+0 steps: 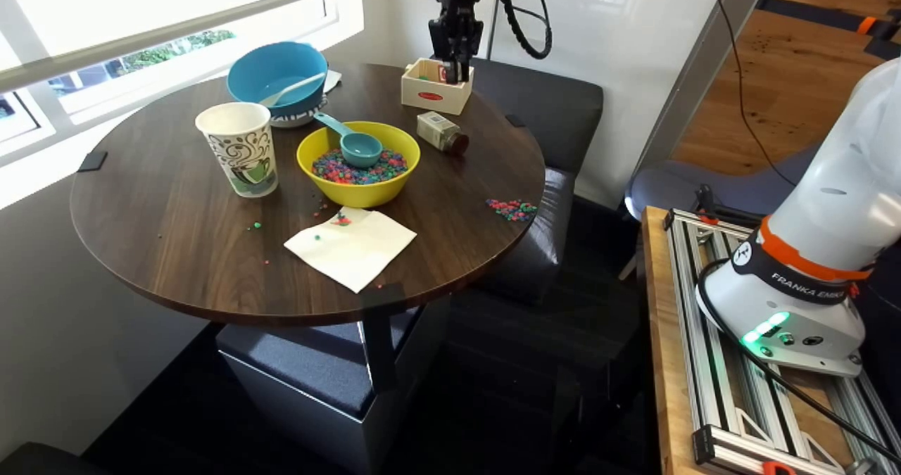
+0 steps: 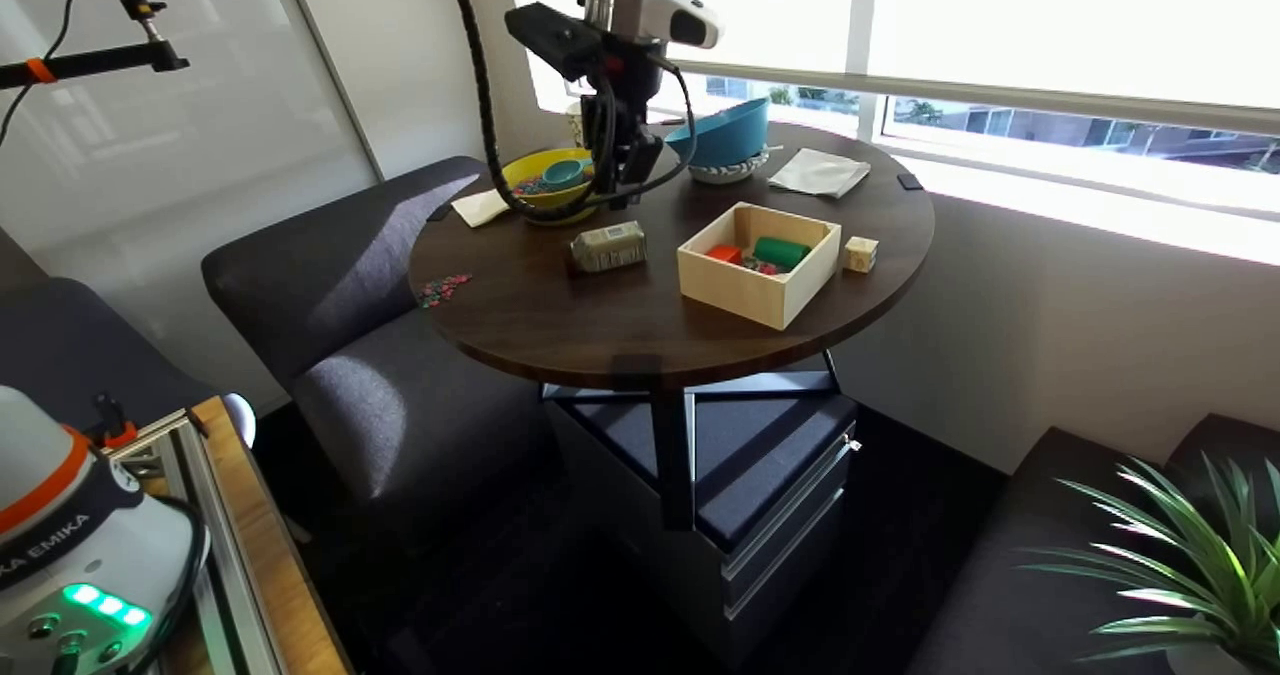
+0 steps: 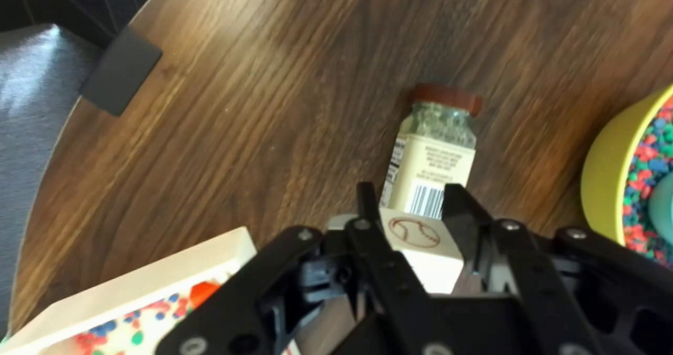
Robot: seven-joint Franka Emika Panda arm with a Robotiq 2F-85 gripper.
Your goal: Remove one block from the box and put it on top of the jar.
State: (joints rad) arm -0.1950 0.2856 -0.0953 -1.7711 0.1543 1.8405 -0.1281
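Note:
The tan wooden box stands at the table's far side in an exterior view. In an exterior view the box holds a red block, a green block and small coloured bits. Its rim also shows in the wrist view. The jar lies on its side with a brown-red lid; it shows in both exterior views. My gripper is shut on a pale block with a baseball drawing. In an exterior view the gripper is above the table near the jar, apart from it.
A small block sits outside the box. A yellow bowl with coloured bits and a teal scoop is beside the jar. A blue bowl, paper cup, napkin and loose bits are on the round table.

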